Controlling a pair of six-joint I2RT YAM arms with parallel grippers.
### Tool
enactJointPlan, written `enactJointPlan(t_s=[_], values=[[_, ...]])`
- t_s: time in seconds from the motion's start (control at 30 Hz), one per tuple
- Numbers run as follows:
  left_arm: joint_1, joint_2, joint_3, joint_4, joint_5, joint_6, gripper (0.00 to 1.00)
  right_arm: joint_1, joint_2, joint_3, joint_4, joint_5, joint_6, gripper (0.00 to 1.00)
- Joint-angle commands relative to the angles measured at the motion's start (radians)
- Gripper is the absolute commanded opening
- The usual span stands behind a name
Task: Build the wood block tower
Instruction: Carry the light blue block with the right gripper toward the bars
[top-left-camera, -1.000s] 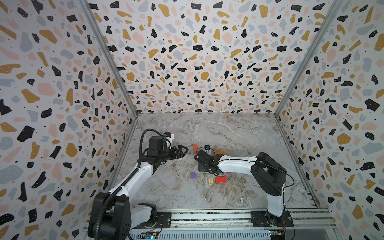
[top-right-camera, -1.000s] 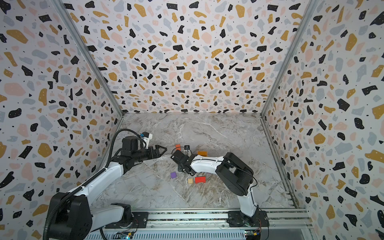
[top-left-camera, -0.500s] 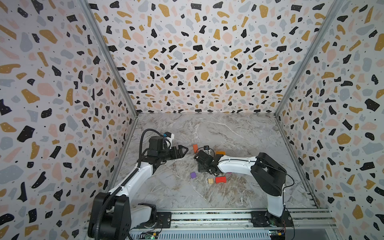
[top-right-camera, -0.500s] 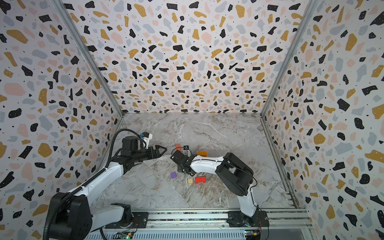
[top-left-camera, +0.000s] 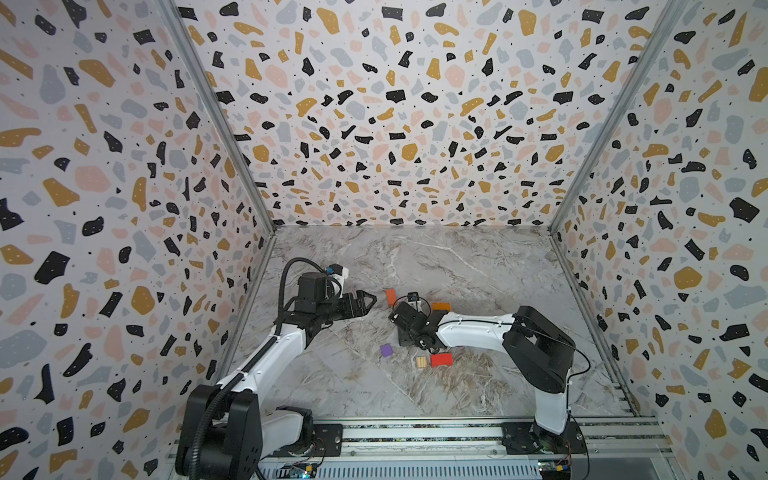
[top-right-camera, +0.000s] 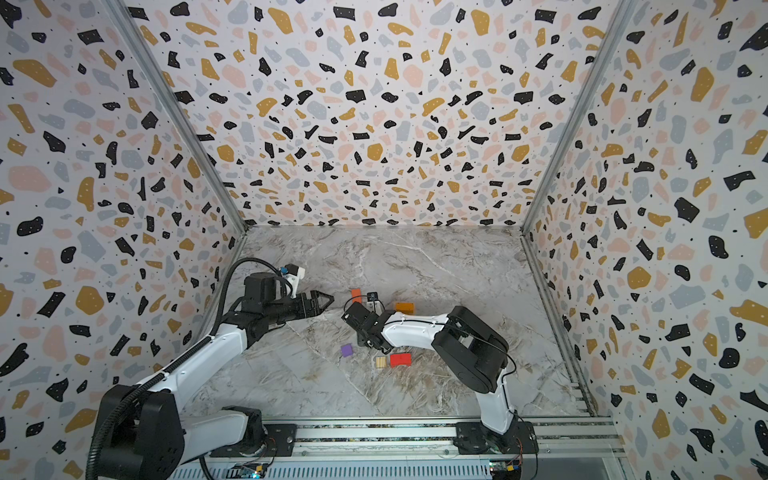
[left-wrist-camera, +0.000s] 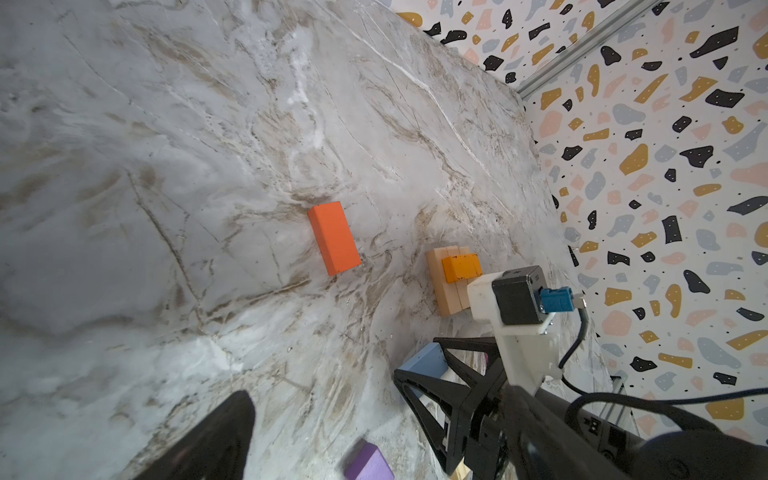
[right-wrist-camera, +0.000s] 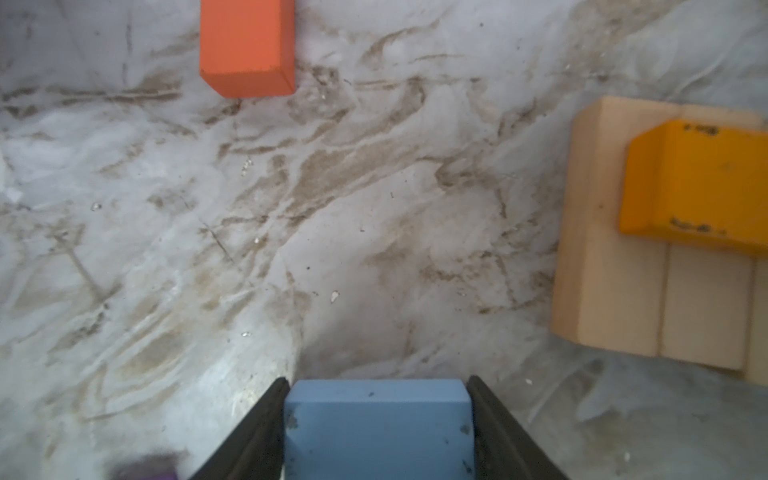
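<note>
Nearest, a purple wooden cube (top-left-camera: 386, 350), small tan block (top-left-camera: 421, 362) and red block (top-left-camera: 441, 359) lie loose. Beyond them, the right gripper (right-wrist-camera: 378, 380) clamps a pale blue wooden block (right-wrist-camera: 376, 428). Just past it stands the tower (left-wrist-camera: 449, 297): tan planks under a yellow-orange block (left-wrist-camera: 461, 268). The left gripper (top-left-camera: 368, 300) hangs wide open and empty. Setting the blue block down carelessly could knock the yellow-orange block off.

1. The back wall (top-left-camera: 395, 124), left side wall (top-left-camera: 104, 208) and right side wall (top-left-camera: 685, 208) carry a terrazzo print of black, ochre, pink and grey flecks on white.
2. Metal strips (top-left-camera: 216, 124) line the corners.
3. The floor (top-left-camera: 436, 257) is grey-white marble with brown veins.
4. A metal rail (top-left-camera: 415, 434) runs along its near edge.
</note>
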Motion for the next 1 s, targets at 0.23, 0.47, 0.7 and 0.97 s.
enactJointPlan(t_s=[0.23,0.47,0.7,0.97], values=[[-0.005,-0.016,0.007,0.011,-0.008,0.011,0.94,-0.019,-0.091,-0.032,-0.092,-0.018,0.001,0.55],[-0.005,-0.017,0.007,0.010,-0.007,0.011,0.94,-0.055,-0.173,-0.047,-0.133,-0.014,0.001,0.53],[-0.004,-0.019,0.008,0.010,-0.009,0.013,0.94,-0.112,-0.223,-0.075,-0.153,-0.022,-0.015,0.52],[-0.005,-0.016,0.009,0.010,-0.013,0.014,0.94,-0.196,-0.256,-0.088,-0.161,-0.032,-0.070,0.51]])
